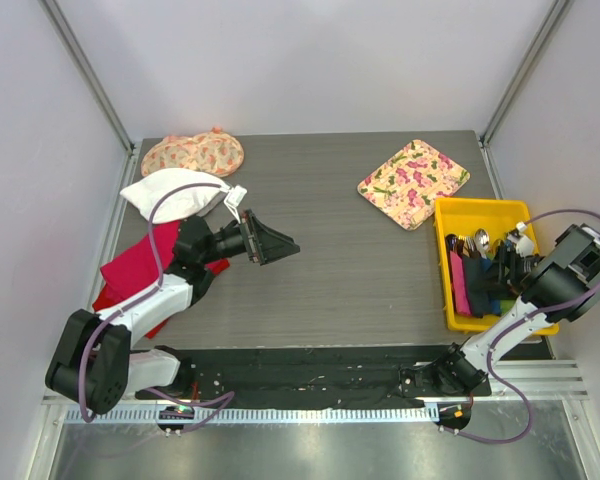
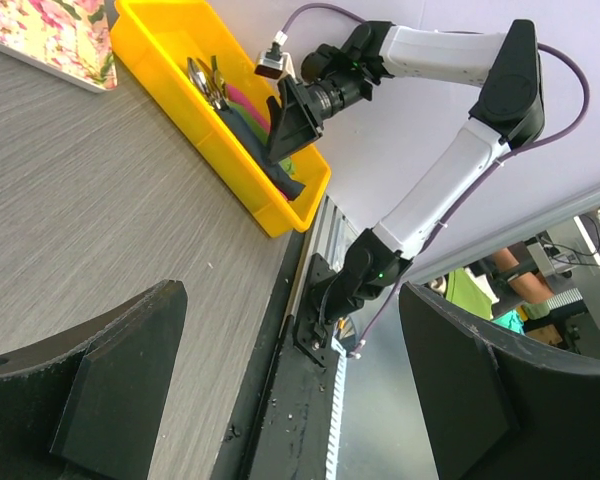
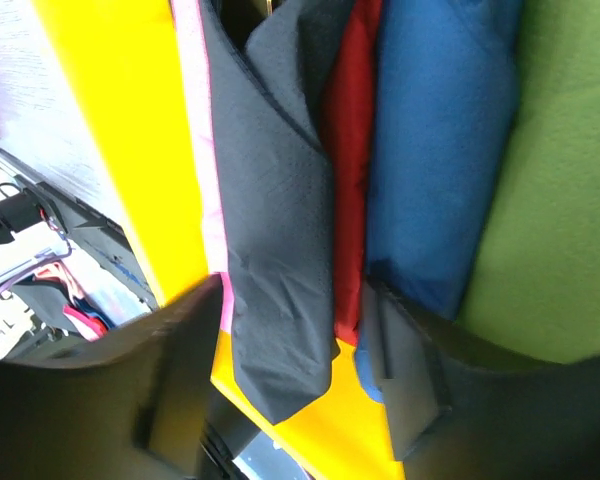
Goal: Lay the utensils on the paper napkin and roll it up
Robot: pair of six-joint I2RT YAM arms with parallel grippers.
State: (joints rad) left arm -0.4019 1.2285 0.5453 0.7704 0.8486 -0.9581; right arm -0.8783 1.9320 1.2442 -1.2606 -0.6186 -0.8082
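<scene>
A yellow bin (image 1: 450, 215) at the right holds folded napkins standing on edge. The dark navy-black paper napkin (image 3: 275, 220) stands among them, also seen from above (image 1: 477, 277). My right gripper (image 3: 290, 385) is open inside the bin, its fingers (image 3: 175, 385) on either side of the dark napkin's lower edge, with a red napkin's edge also between them. Silvery slim cutlery (image 1: 472, 243) lies at the bin's far end; some gold-coloured utensils show too. My left gripper (image 1: 272, 243) is open and empty above the table's left middle, also shown in its wrist view (image 2: 290, 400).
Pink, red (image 3: 348, 150), blue (image 3: 435, 150) and green (image 3: 560, 200) napkins stand beside the dark one. A floral square cloth (image 1: 413, 183) lies behind the bin. At the left are a floral cloth (image 1: 193, 153), a white cloth (image 1: 175, 195) and a red cloth (image 1: 138, 265).
</scene>
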